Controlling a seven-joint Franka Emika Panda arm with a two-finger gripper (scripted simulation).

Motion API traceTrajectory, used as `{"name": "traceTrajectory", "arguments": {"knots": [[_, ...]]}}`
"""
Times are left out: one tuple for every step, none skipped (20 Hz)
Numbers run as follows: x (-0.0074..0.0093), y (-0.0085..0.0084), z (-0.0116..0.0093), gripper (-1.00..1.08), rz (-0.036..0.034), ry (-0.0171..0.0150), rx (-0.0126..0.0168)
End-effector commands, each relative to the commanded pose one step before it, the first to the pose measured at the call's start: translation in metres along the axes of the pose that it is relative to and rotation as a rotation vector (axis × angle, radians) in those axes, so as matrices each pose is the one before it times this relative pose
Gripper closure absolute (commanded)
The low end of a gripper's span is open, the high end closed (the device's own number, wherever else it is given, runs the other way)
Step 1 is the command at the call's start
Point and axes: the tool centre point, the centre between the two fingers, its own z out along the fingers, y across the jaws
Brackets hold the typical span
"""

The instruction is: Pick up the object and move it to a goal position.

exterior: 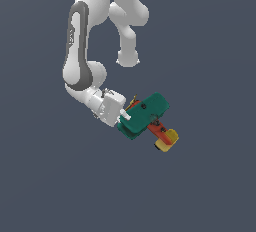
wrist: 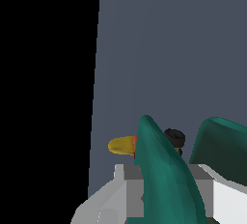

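White hand (exterior: 131, 118) clamped on toy airplane's (exterior: 150, 118) broad teal wing block, red-orange body and yellow tail overhanging for carrying.

All I see behind the work is a flat, dark slate-grey backdrop (exterior: 210, 36), evenly lit, with no seams or shadows. On my wrist feed the same grey surface (wrist: 173, 49) ends at a straight edge against a solid black area (wrist: 46, 83).
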Motion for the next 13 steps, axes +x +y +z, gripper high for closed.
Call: {"name": "traceTrajectory", "arguments": {"knots": [[0.00117,-0.0206,0.01571,1.08,-0.00433,-0.00272,0.00424],[0.00088,-0.0087,0.00677,1.08,0.00008,0.00019,0.00066],[0.00091,-0.00885,0.00729,1.08,0.0,0.0,0.0],[0.00092,-0.00816,0.00674,1.08,0.0,0.0,0.0],[0.00091,-0.00713,0.00592,1.08,0.0,0.0,0.0],[0.00093,-0.00645,0.00475,1.08,-0.00034,0.00038,0.00047],[0.00087,-0.00514,0.00429,1.08,0.0,0.0,0.0],[0.00072,-0.00435,0.0036,1.08,-0.00049,0.00008,-0.00048],[0.00075,-0.00334,0.0028,1.08,0.0,0.0,0.0],[0.00053,-0.00258,0.00227,1.08,-0.00041,0.0,-0.00055],[0.0005,-0.00176,0.00147,1.08,0.0,0.0,0.0],[0.00031,-0.00103,0.00087,1.08,0.0,0.0,0.0],[0.00011,-0.00034,0.00028,1.08,0.0,0.0,0.0]]}}
